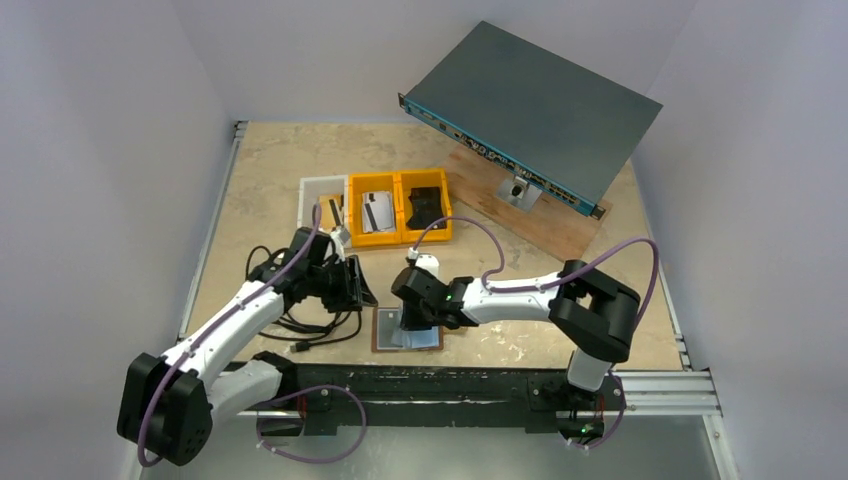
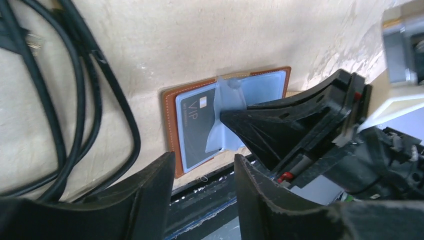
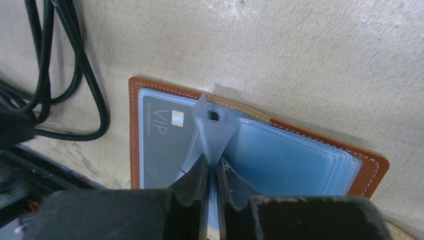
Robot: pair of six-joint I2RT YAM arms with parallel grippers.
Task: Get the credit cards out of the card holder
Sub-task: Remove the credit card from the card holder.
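The brown card holder (image 3: 372, 167) lies open on the table near the front edge, also in the top view (image 1: 382, 332) and the left wrist view (image 2: 168, 125). A grey card marked VIP (image 3: 162, 145) sits in its left clear pocket, also in the left wrist view (image 2: 197, 127). My right gripper (image 3: 212, 167) is shut on a clear pocket sleeve (image 3: 214, 132) and holds it pinched upright over the spine. My left gripper (image 2: 202, 167) is open and empty, hovering left of the holder. More cards (image 1: 376, 211) lie in a yellow bin.
Two yellow bins (image 1: 399, 182) and a white bin (image 1: 312, 187) stand behind the holder; one holds a chunky black object (image 1: 426, 206). Black cables (image 1: 290, 325) lie left. A grey rack unit (image 1: 540, 105) leans on a board at the back right. A metal rail (image 1: 480, 385) runs along the front.
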